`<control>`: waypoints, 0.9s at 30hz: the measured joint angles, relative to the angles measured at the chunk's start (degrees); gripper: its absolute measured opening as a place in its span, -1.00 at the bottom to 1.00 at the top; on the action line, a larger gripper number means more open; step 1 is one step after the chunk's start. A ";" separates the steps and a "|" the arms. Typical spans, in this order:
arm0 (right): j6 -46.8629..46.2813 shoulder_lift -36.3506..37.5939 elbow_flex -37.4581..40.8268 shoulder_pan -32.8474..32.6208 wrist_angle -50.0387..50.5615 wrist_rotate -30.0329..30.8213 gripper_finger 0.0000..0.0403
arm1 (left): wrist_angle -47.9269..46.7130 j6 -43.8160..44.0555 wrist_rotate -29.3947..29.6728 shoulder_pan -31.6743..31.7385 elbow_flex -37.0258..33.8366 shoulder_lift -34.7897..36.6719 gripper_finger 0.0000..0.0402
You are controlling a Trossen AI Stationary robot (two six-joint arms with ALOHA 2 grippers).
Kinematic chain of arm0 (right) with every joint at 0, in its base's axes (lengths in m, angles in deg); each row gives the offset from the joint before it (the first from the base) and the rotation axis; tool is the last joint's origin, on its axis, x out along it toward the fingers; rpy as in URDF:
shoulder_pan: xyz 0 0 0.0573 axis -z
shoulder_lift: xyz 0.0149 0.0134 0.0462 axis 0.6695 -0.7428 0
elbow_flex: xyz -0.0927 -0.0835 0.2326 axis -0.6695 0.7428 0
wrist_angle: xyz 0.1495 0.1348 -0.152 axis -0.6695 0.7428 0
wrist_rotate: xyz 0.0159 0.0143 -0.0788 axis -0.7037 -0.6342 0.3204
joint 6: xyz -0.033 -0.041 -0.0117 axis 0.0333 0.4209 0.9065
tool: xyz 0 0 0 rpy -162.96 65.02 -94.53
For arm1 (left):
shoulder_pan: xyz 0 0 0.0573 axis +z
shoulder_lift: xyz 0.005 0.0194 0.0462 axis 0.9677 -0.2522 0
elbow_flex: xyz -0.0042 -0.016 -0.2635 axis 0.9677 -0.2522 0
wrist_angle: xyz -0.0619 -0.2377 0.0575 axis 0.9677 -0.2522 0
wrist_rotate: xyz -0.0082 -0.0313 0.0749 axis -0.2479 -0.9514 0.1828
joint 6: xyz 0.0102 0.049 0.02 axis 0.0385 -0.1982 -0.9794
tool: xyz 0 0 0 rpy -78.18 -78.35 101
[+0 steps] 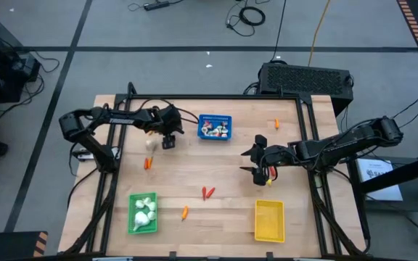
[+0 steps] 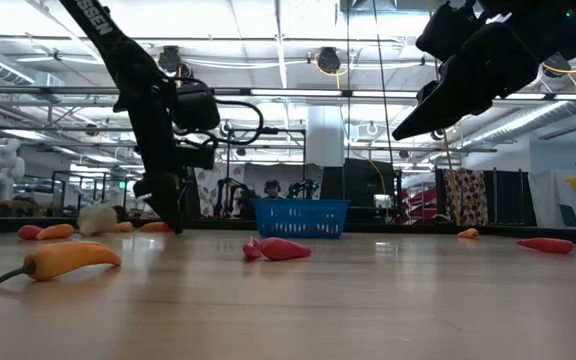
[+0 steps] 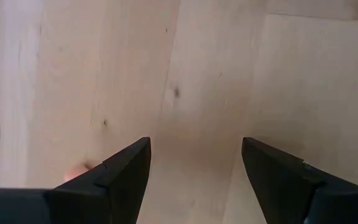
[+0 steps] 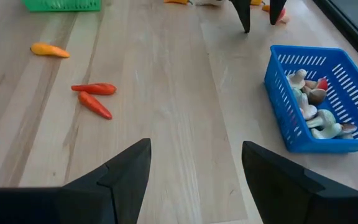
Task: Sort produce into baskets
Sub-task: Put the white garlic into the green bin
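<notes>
My left gripper (image 1: 168,142) is open, fingers pointing down just above bare table between a white bulb (image 1: 149,143) and the blue basket (image 1: 214,127), which holds white-and-red pieces (image 4: 309,102). A small pinkish piece (image 3: 79,171) shows beside one finger. My right gripper (image 1: 256,163) is open and empty, raised above the table (image 2: 418,120) at the right, well back from the yellow basket (image 1: 269,220). The green basket (image 1: 142,212) holds white bulbs. Two red sticks (image 4: 93,96) and an orange one (image 4: 50,50) lie on the table.
More orange pieces lie loose on the table: one (image 1: 148,163) left of centre and one (image 1: 276,124) at the far right. A red piece (image 1: 272,172) lies under the right arm. Bare wood lies between the baskets. A black frame runs along the table's edges.
</notes>
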 joint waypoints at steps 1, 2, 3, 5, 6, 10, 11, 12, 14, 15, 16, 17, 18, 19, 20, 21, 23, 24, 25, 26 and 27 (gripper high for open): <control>0.00 0.00 0.00 0.00 -0.12 0.00 0.20 | 0.01 0.01 -0.02 -0.01 0.00 -0.01 0.30; 0.00 0.00 0.00 0.00 -0.47 0.00 0.20 | 0.13 0.22 -0.04 -0.01 0.00 0.00 0.30; 0.00 0.00 0.00 0.00 -0.95 -0.01 0.20 | 0.30 0.57 -0.25 -0.01 0.00 0.17 0.30; 0.07 0.00 0.00 0.00 -2.04 -0.04 0.20 | 0.12 2.47 -1.24 -0.35 0.00 1.26 0.30; 0.24 0.00 0.00 0.00 -3.03 -0.05 0.20 | -0.25 4.10 -1.39 -0.67 0.08 2.02 0.30; 0.86 -0.01 0.00 0.00 -5.80 -0.08 0.20 | -9.78 14.96 -0.84 -2.06 3.08 5.31 0.30; 1.24 -0.02 0.00 0.00 -6.41 -0.09 0.20 | -13.28 19.09 -0.68 -2.33 4.17 6.03 0.30; 1.57 -0.02 0.00 0.00 -7.14 -0.06 0.20 | -16.78 23.64 -0.70 -2.47 5.08 6.76 0.30; 2.22 -0.02 0.00 0.00 -8.30 -0.07 0.20 | -24.98 32.10 -1.24 -2.75 6.57 8.03 0.30; 2.68 -0.02 0.00 0.04 -8.86 -0.08 0.20 | -27.85 35.39 -1.31 -2.95 7.00 8.66 0.30; 3.14 -0.02 0.00 0.04 -9.48 -0.07 0.20 | -30.31 38.16 -1.12 -3.12 7.16 9.28 0.30; 3.48 -0.02 0.00 0.04 -10.25 -0.07 0.20 | -32.72 40.66 -0.63 -3.28 7.15 9.87 0.30; 3.72 -0.02 0.00 0.07 -11.02 -0.05 0.20 | -34.82 43.10 0.11 -3.54 6.97 10.49 0.30; 4.10 -0.02 0.00 0.15 -11.49 -0.10 0.20 | -36.59 45.22 0.83 -3.81 6.74 11.06 0.30; 4.39 -0.02 0.00 0.15 -11.84 -0.09 0.20 | -38.46 47.17 1.60 -4.18 6.57 11.48 0.30; 4.45 -0.02 0.00 0.15 -12.27 -0.08 0.20 | -40.38 48.86 2.11 -4.62 6.49 11.76 0.30; 4.52 -0.02 -0.02 0.15 -12.92 -0.07 0.20 | -43.65 51.84 2.56 -5.84 6.45 12.12 0.30; 4.52 -0.02 -0.02 0.15 -12.95 -0.08 0.20 | -44.86 53.67 2.88 -6.54 6.45 12.26 0.30; 4.52 -0.02 -0.02 0.15 -12.86 -0.07 0.20 | -45.92 55.63 3.16 -7.34 6.45 12.36 0.30; 4.52 -0.02 -0.02 0.15 -12.77 -0.09 0.20 | -46.67 57.34 3.40 -8.18 6.45 12.37 0.30; 4.52 -0.02 -0.02 0.15 -12.80 -0.09 0.20 | -46.92 58.99 3.58 -8.98 6.41 12.37 0.30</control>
